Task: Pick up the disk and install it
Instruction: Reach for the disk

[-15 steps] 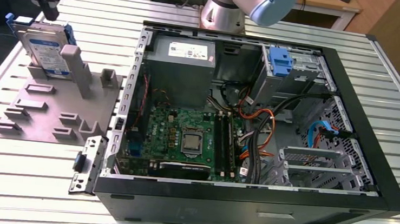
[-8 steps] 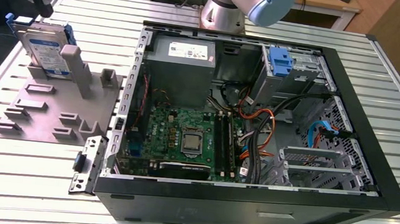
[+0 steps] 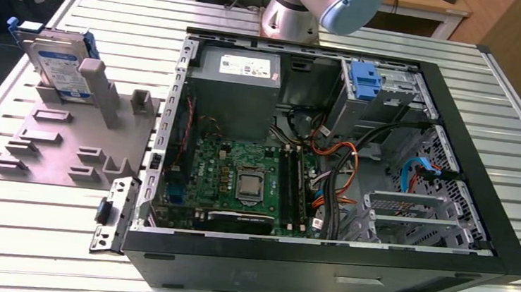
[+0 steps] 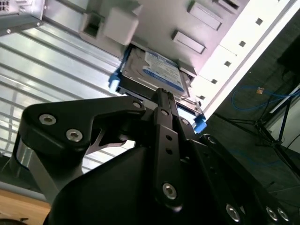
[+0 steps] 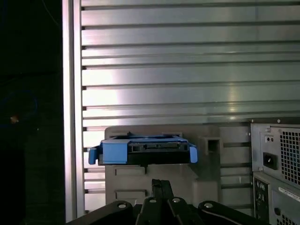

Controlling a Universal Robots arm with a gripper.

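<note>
ITEM: disk (image 3: 61, 58). Stands on edge in a slot of the grey fixture (image 3: 62, 143), blue rails along its edges, label face showing. Not held, not installed.
LOC: fixture sits on slatted table (image 3: 8, 223), at exterior view's left of the open PC case (image 3: 327, 254), apart from it.
GRIPPER (image 5: 161, 183): in both wrist views it points at the disk and stops short of it; no contact seen. Fingers together, nothing between them.
DEST (judged): open silver drive cage, near right corner of case, away from power supply (image 3: 238, 80); looks vacant.
STEP (judged): approach for the pick; task at its start.
NEXT MOVE NEEDS (judged): fingers parted wider than the disk's thickness, set either side of its upper edge, square to it; then a lift along the slot so the rails don't snag the fixture.
</note>
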